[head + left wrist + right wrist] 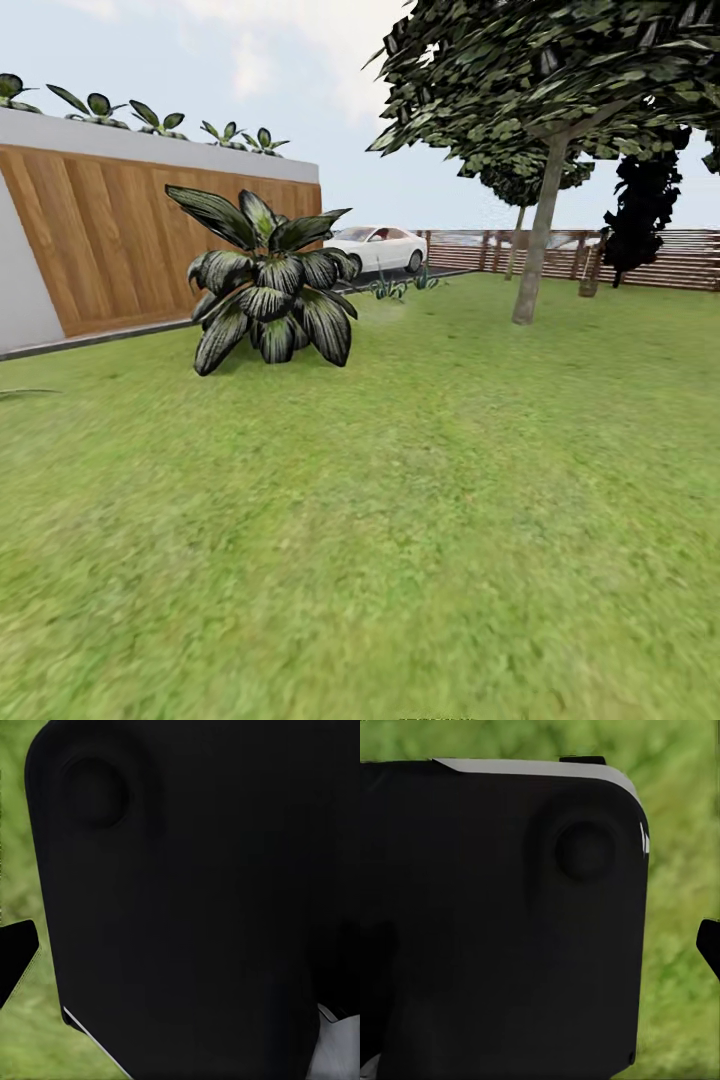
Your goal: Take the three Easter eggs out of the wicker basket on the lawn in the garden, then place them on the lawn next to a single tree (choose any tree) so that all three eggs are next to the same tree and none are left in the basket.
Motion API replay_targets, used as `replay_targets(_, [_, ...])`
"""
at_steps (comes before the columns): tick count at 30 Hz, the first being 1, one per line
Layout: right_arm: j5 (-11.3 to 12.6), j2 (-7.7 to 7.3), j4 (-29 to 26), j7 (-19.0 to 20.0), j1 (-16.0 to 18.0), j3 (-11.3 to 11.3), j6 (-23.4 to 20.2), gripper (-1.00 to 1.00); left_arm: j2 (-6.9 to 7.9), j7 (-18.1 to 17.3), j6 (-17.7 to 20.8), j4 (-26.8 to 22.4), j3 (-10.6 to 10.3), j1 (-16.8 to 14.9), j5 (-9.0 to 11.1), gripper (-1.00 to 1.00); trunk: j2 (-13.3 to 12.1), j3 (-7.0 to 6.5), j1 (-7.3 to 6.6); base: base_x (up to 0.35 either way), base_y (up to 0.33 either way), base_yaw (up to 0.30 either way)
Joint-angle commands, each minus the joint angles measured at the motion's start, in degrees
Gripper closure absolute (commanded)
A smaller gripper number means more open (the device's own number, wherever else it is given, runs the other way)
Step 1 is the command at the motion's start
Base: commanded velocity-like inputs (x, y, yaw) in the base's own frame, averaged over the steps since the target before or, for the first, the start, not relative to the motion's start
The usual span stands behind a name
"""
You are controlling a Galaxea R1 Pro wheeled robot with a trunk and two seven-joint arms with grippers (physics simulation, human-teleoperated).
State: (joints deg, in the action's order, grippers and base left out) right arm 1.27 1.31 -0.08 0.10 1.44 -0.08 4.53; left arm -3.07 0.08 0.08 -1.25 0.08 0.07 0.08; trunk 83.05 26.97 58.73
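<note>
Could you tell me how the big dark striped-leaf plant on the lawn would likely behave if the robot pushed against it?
The large dark-green plant with pale-striped leaves would probably flex: its long leaves arch outward and droop. It likely would not roll or tip, since it spreads wide and low on the green grass lawn. Its weight cannot be judged.

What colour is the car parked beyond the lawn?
White; the car shows best in the head view, behind the big striped-leaf plant.

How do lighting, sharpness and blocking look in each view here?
Head view: even, flat daylight; the lawn smears into blur toward the near edge, while the tree trunk and the broad-leafed plant stay fairly crisp. Left and right wrist views: a dark, featureless robot body blocks most of each, with soft, blurred grass at the margins.
</note>
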Motion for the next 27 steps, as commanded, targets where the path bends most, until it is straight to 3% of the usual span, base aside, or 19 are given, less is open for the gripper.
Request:
replay_targets(1, [0.1,0.01,0.1,0.0,0.1,0.0,0.2,-1.0,0.0,0.0,0.0,-0.1,0.0,0.0,0.0,-1.0,0.0,0.05,0.0,0.0,0.0,-0.292])
replay_targets(27, [0.1,0.1,0.1,0.1,0.0,0.0,0.2,-1.0,0.0,0.0,0.0,-0.1,0.0,0.0,0.0,-1.0,0.0,0.05,0.0,0.0,0.0,-0.292])
